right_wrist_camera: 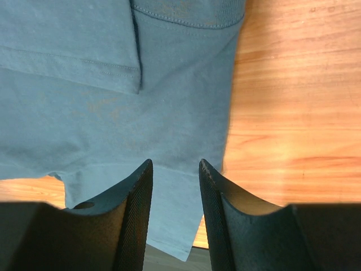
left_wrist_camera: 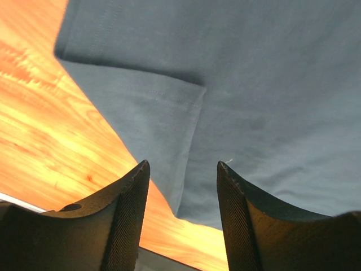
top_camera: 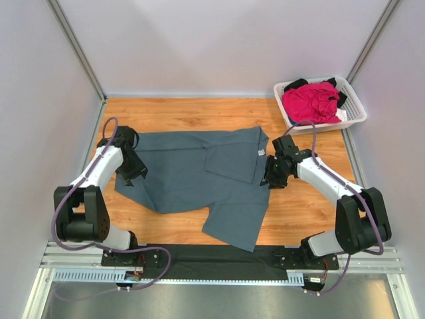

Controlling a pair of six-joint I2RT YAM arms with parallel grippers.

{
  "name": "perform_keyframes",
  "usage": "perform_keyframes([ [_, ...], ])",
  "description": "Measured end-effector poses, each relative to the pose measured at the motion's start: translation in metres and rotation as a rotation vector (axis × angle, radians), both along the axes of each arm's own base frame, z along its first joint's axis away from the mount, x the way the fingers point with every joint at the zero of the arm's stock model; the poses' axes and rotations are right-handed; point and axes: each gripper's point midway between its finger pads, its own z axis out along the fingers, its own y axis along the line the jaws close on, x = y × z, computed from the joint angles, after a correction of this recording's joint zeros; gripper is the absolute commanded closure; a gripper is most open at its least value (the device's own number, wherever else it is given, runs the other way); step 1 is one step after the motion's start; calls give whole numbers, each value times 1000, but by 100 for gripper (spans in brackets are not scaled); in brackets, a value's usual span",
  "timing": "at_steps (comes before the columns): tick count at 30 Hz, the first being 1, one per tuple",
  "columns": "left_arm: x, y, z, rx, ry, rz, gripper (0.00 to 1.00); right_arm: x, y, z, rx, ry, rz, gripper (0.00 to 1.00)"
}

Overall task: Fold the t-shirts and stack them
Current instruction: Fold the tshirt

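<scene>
- The slate blue-grey t-shirt [top_camera: 199, 176] lies spread across the wooden table [top_camera: 172, 109] between the two arms. It is partly folded, with one flap doubled over its middle.
- We judge it light, limp and not slippery, so it will drape and wrinkle. It is best pinched at a hem or sleeve edge, catching both layers.
- The left gripper [left_wrist_camera: 183, 169] hangs over the shirt's left edge, jaws parted, nothing between them.
- The right gripper [right_wrist_camera: 175, 166] hangs over the right edge, jaws parted less widely, also empty.
- A magenta-pink t-shirt [top_camera: 311, 102] and a black t-shirt [top_camera: 295, 84] sit bunched in the white basket [top_camera: 355, 106] at the far right.
- The surface is smooth and flat. Pale walls [top_camera: 219, 40] enclose three sides.
</scene>
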Motion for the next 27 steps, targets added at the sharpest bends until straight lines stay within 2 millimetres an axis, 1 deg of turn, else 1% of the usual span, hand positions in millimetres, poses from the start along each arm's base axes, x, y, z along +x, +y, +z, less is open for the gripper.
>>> perform_keyframes([
  [3,2,-4,-16,32,58,-30,44,-2,-2,5,3,-19,-11,60],
  [5,9,-2,-24,59,83,-38,44,-2,-3,10,2,-37,-18,60],
  [10,26,11,-29,132,93,-37,48,-2,-8,15,-12,-58,-31,59],
  [14,35,14,-33,150,82,-43,50,-7,-12,15,-29,-45,-40,60],
  [19,35,13,-42,154,107,-52,51,-14,-15,12,-43,-23,-42,60],
  [22,36,10,-44,155,105,-65,53,-22,-18,8,-51,-1,-45,61],
  [23,37,9,-44,155,102,-68,54,-25,-19,7,-53,7,-45,61],
  [24,38,8,-45,156,102,-74,59,-26,-20,6,-55,13,-47,61],
  [25,38,7,-46,158,105,-78,62,-28,-20,5,-57,21,-47,61],
  [27,37,6,-50,162,119,-87,64,-31,-21,4,-59,29,-47,61],
])
